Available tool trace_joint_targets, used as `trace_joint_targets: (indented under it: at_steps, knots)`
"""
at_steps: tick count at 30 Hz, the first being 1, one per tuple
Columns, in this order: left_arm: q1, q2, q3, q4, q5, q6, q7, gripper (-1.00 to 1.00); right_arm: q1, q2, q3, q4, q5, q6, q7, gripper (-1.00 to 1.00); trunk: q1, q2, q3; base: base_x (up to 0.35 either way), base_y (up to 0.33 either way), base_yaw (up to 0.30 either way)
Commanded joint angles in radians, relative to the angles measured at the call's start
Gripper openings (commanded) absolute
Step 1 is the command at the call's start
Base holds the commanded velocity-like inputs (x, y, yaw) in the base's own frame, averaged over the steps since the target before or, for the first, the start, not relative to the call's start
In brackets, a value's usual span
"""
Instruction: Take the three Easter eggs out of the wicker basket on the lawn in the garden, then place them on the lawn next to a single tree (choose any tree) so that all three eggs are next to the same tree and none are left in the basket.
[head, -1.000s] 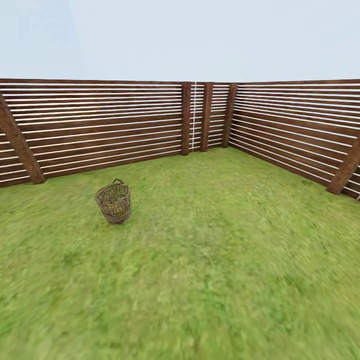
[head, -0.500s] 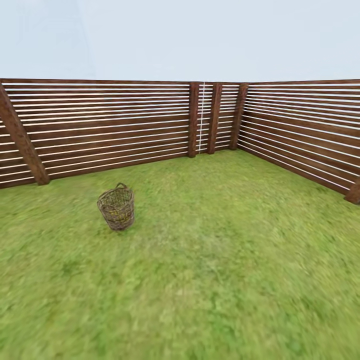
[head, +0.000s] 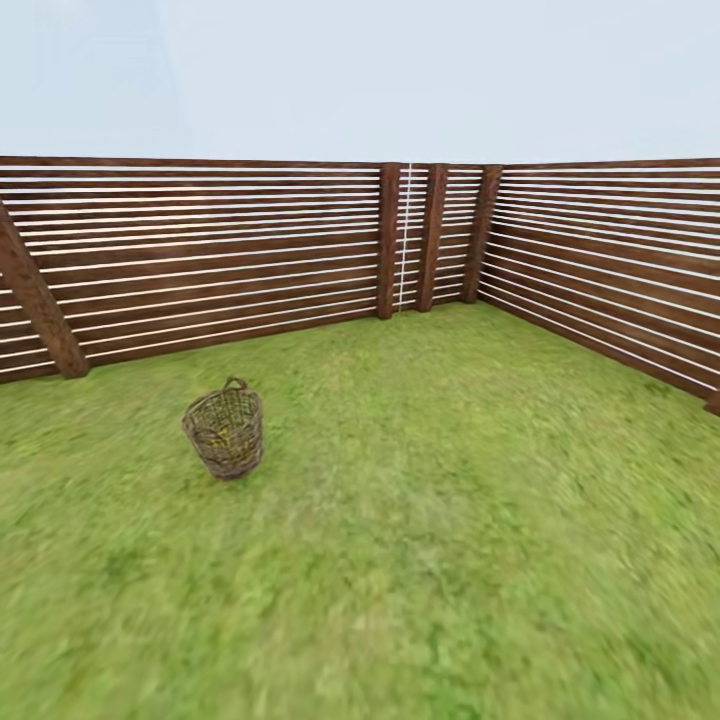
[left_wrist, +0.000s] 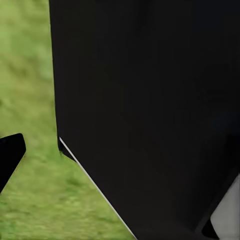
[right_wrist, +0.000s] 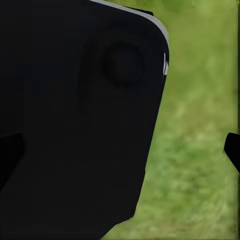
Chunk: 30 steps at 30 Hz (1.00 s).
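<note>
The brown wicker basket (head: 224, 432) stands upright on the lawn (head: 420, 520), left of the middle of the head view and several steps ahead. Yellow shows through its weave, but I cannot make out single Easter eggs. The tree is out of view. In the left wrist view one black fingertip (left_wrist: 11, 155) pokes in over grass beside a large black part of my body (left_wrist: 150, 110). The right wrist view has a black fingertip (right_wrist: 233, 149) at its edge and my black body (right_wrist: 70, 125). Neither view lets me judge the jaws.
A brown horizontal-slat fence (head: 230, 260) closes the garden behind the basket and turns at a corner (head: 430, 235) to run along the right side (head: 610, 270). A slanted brace post (head: 35, 295) leans at the far left. Open grass lies between me and the basket.
The whole head view has shifted: the fence corner sits further right and the basket a little lower and larger. The basket itself has not moved on the grass.
</note>
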Motion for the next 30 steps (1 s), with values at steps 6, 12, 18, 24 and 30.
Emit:
trace_joint_targets:
  at_steps: [6, 12, 18, 24, 30]
  knots:
    - [0.0, 0.001, 0.008, -0.001, 0.001, 0.002, 0.001, 1.0, -0.001, 0.0, 0.004, 0.001, 0.006, -0.002, -0.001, 1.0, 0.001, 0.0, -0.001, 0.332, 0.0, 0.0]
    - [0.0, 0.001, 0.008, -0.001, 0.001, 0.002, 0.001, 1.0, -0.001, 0.001, 0.004, 0.001, 0.007, -0.003, -0.001, 1.0, 0.001, 0.0, -0.001, 0.332, 0.0, 0.0]
    - [0.0, 0.001, 0.008, -0.001, 0.001, 0.002, 0.001, 1.0, -0.001, 0.001, 0.004, 0.001, 0.008, -0.004, -0.001, 1.0, 0.001, 0.0, -0.001, 0.332, 0.0, 0.0]
    - [0.0, 0.0, 0.008, -0.001, 0.001, 0.003, 0.001, 1.0, -0.001, 0.002, 0.004, 0.001, 0.008, -0.005, -0.002, 1.0, 0.001, 0.0, -0.001, 0.332, 0.0, 0.0]
    - [0.0, 0.0, 0.008, -0.001, 0.001, 0.002, 0.001, 1.0, -0.001, 0.002, 0.004, 0.001, 0.008, -0.007, -0.002, 1.0, 0.001, 0.0, -0.001, 0.332, 0.0, 0.037]
